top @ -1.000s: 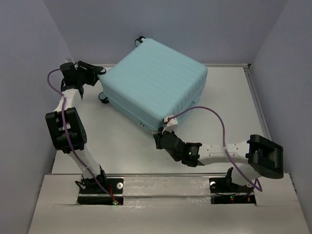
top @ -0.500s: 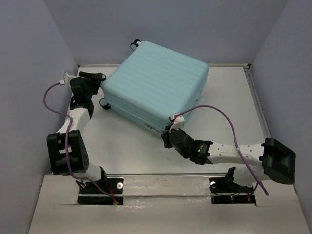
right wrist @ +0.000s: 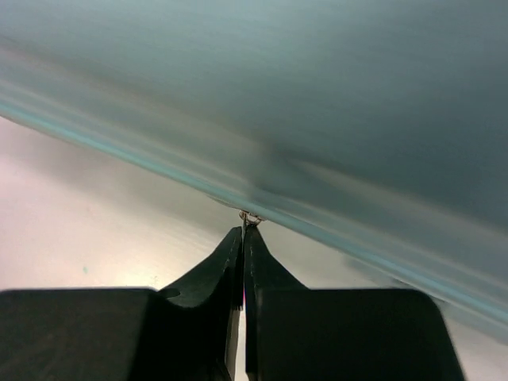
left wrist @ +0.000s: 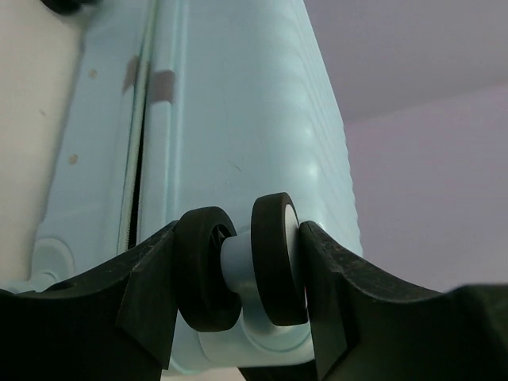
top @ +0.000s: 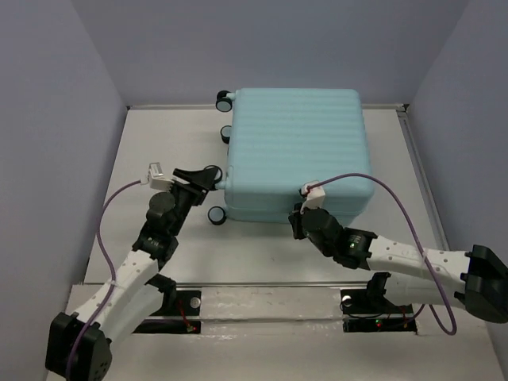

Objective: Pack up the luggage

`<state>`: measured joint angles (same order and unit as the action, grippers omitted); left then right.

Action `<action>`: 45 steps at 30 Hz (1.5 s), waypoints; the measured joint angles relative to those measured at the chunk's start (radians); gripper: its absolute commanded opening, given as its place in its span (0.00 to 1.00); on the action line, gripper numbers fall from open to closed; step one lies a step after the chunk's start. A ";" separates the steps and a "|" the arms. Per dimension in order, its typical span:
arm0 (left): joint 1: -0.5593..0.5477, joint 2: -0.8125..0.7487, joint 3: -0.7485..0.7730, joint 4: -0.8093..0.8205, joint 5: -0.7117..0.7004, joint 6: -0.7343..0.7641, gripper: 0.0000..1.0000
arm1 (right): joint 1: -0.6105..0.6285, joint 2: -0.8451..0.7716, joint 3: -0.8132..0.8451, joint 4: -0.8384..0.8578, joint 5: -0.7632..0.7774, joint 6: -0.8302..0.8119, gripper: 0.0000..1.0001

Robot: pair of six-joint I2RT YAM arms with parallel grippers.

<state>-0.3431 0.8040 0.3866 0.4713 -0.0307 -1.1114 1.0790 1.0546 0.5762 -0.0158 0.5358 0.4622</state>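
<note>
Top external view: the luggage (top: 294, 151) lies closed by the tabletop's far edge, right gripper (right wrist: 243, 238) pinching its zipper pull (right wrist: 249, 217) on the near side, left gripper (top: 208, 176) clamping a left-corner caster wheel (left wrist: 270, 258).

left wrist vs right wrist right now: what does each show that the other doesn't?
Left wrist only: the left gripper, jaws closed against both sides of a black twin caster wheel on the large pale aqua hard-shell suitcase, plus the dark zip seam down its side and the lilac wall.
Right wrist only: the right gripper, jaws shut, tips at a small metal ring on the suitcase's edge. Whether the ring is pinched is unclear.
Both: the suitcase's shell, close up.
</note>
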 measured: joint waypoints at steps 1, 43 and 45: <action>-0.050 -0.023 -0.016 0.000 -0.011 -0.006 0.06 | -0.001 0.009 0.001 0.004 -0.020 0.000 0.07; -0.728 0.351 0.575 -0.267 -0.190 0.355 0.71 | -0.004 -0.259 -0.272 0.198 -0.319 0.004 0.07; -0.655 0.293 0.605 -0.368 -0.167 0.402 0.83 | -0.004 -0.227 -0.266 0.230 -0.321 0.002 0.07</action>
<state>-0.9985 1.0969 0.9920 0.1036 -0.1982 -0.7090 1.0748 0.8276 0.3107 0.2142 0.2150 0.4637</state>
